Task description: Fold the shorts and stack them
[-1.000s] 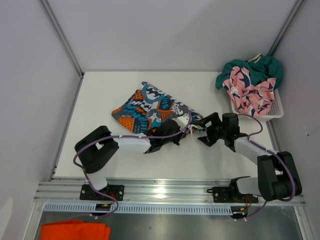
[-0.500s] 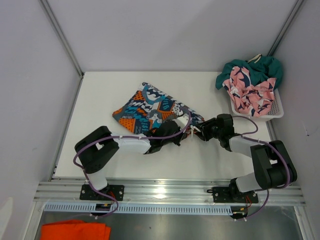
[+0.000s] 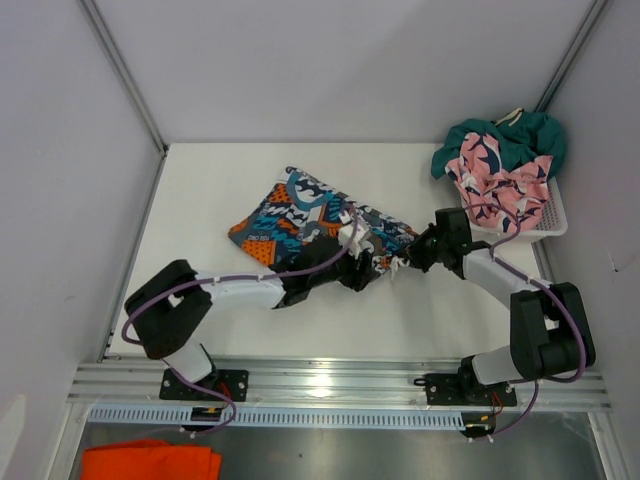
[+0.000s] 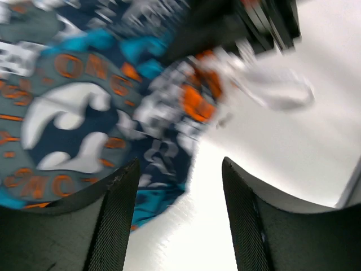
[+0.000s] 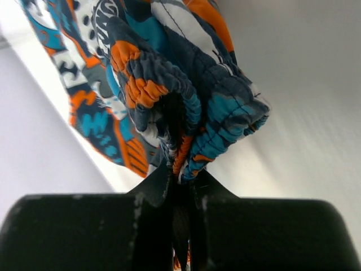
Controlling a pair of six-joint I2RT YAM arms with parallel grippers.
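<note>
Blue-orange shorts (image 3: 300, 215) clamped by right tool (image 5: 180, 189); left tool (image 4: 179, 186) open, empty; two basketed: pink shorts (image 3: 500, 185), teal shorts (image 3: 512, 135).

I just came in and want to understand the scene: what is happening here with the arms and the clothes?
Two robot arms are working on the printed shorts, which lie on the table. The right gripper is shut on a gathered edge of them. The left gripper is open, close over the same shorts, holding nothing. The pink shorts and the green shorts lie heaped in the white basket at the back right, not yet folded.
</note>
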